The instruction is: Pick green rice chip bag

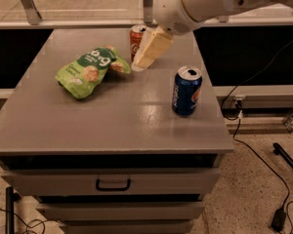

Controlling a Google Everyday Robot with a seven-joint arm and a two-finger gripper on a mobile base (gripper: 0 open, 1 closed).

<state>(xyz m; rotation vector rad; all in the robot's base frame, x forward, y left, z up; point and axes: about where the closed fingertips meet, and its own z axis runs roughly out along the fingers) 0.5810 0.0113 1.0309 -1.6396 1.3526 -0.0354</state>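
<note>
One green rice chip bag (90, 72), two soda cans, one gripper (140, 62) and one grey table (112, 126) were in view.

Of the cans, one was a red can (135, 35) and one was a blue can (187, 91). Both stood upright. From the middle of the tabletop the red can stood at about 12 o'clock, near the far edge. The blue can stood at about 3 o'clock, near the right edge and well apart from the bag.

The bag lay flat at about 10 o'clock from the tabletop's middle. Its long axis ran from 8 o'clock to 2 o'clock. It was a crinkly light-green pouch with white lettering towards its far end. Pictures of round, pale rice cakes showed on its face. Its surface was creased and puffed, and the nearer end looked rounded.

The cream-coloured gripper came down from the white arm (195, 4) at the top of the view, slanting towards 7 o'clock. It covered the right part of the red can. Its tip sat just beside the bag's far end, at 3 o'clock from it. Whether it touched the bag could not be told, but it was spread open; it held nothing that could be seen.

One dark drawer handle (113, 184) showed on the table's front.
</note>
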